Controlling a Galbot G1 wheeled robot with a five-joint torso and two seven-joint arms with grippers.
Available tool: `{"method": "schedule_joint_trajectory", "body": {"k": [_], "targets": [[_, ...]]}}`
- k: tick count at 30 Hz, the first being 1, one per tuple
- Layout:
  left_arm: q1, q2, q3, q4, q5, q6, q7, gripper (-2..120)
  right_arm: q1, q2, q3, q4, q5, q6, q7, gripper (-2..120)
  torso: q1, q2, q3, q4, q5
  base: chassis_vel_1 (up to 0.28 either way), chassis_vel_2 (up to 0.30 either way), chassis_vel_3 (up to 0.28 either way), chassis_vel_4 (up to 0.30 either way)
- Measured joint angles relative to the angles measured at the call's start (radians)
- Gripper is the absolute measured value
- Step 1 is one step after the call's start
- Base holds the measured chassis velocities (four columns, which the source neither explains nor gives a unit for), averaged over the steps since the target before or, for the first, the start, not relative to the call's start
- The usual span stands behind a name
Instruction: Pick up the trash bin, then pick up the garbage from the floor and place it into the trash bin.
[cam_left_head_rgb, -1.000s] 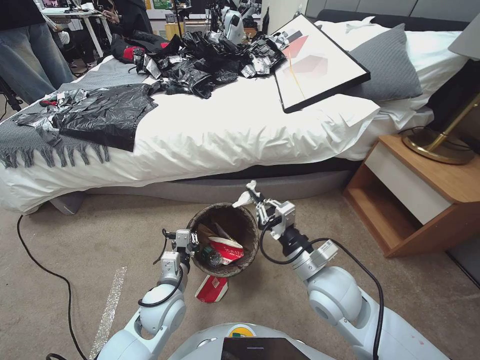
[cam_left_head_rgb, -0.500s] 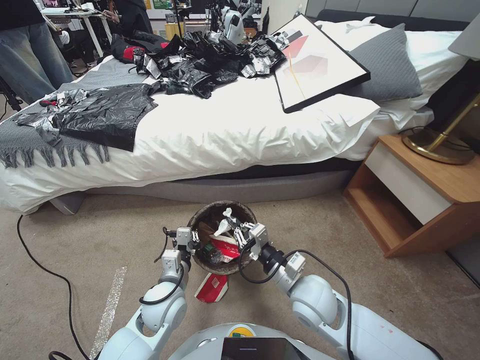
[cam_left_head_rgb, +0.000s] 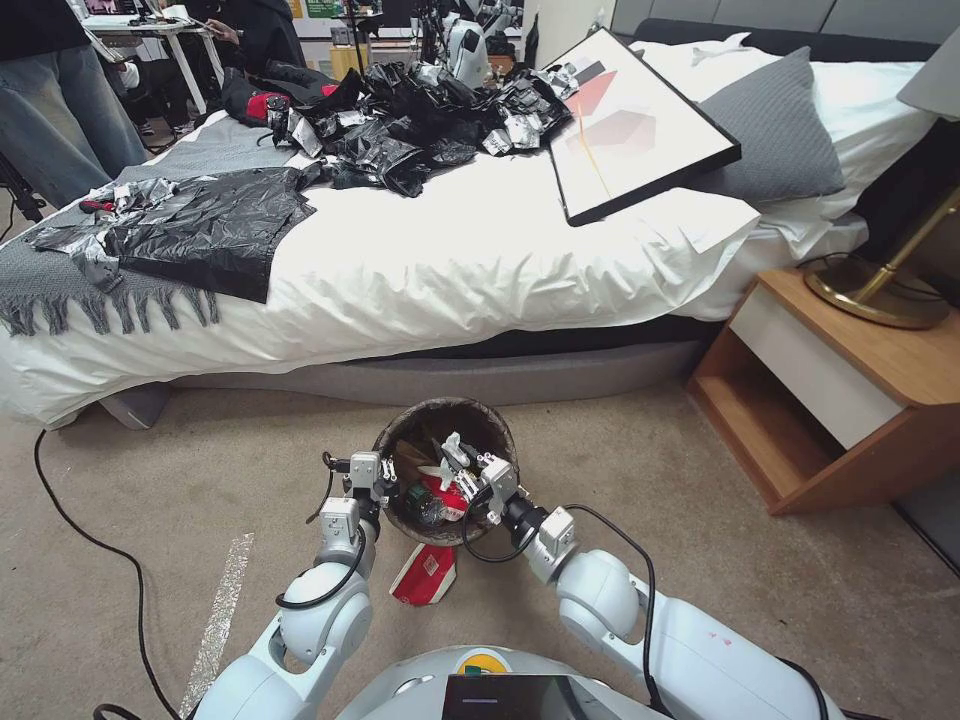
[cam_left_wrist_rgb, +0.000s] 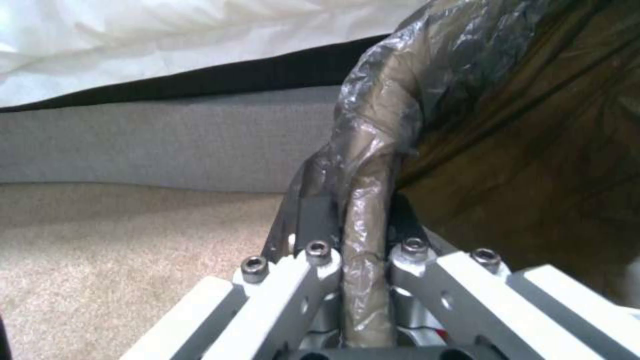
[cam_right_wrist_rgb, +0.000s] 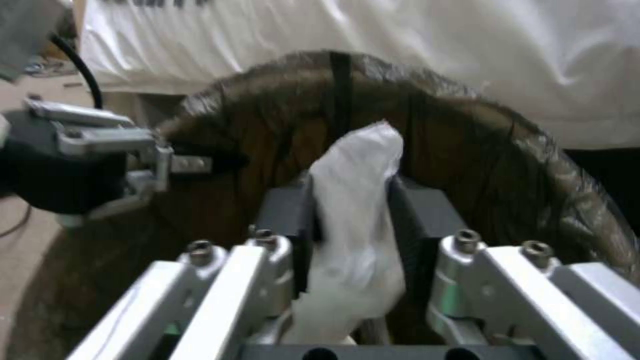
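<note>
My left gripper (cam_left_head_rgb: 385, 487) pinches the trash bin (cam_left_head_rgb: 446, 411) by its slick bagged rim, while my right gripper (cam_right_wrist_rgb: 353, 200) clamps a soft, weightless crumpled tissue (cam_right_wrist_rgb: 357, 200) mid-wad.

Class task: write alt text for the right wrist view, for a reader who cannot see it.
The right gripper pinches a crumpled white tissue just inside the round trash bin lined with a dark brown bag. The left gripper clamps the bin's rim, with white bedding behind.

Even indoor light; wrist views blurred, head view edge-warped.
</note>
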Motion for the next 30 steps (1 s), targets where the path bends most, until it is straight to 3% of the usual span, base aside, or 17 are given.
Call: {"method": "schedule_joint_trajectory", "body": {"k": [13,18,25,27,28,30], "targets": [[-0.002,-0.004,0.0,0.002,-0.005,-0.001,-0.002,0,-0.002,0.011,0.0,0.0,-0.005,0.001,0.025,81,0.0,0.0,0.0,-0.0001,0.0,0.0,0.0,0.0,0.0],[-0.001,-0.004,-0.002,0.002,-0.006,-0.001,-0.002,0,-0.016,0.012,0.022,0.031,0.007,0.027,0.015,95,0.0,0.0,0.0,0.0001,0.0001,0.0,0.0,0.0,0.0],[0.002,-0.003,-0.013,0.001,-0.007,-0.002,-0.002,0,-0.085,-0.005,0.137,0.153,0.049,0.034,0.038,100,0.0,0.0,0.0,0.0,0.0001,0.0,0.0,0.0,0.0],[0.002,-0.002,-0.022,0.004,-0.002,-0.01,-0.001,0,-0.178,-0.024,0.296,0.232,0.052,-0.007,0.116,100,0.0,0.0,0.0,-0.0002,0.0001,0.0,0.0,0.0,0.0],[0.002,-0.002,-0.022,0.004,-0.002,-0.01,-0.001,0,-0.178,-0.024,0.296,0.232,0.052,-0.007,0.116,100,0.0,0.0,0.0,-0.0002,0.0001,0.0,0.0,0.0,0.0],[0.002,-0.005,-0.029,0.007,0.0,-0.013,-0.001,0,-0.241,-0.018,0.413,0.256,0.024,-0.029,0.169,100,0.0,0.0,0.0,-0.0003,0.0003,0.0,0.0,0.0,0.0]]}}
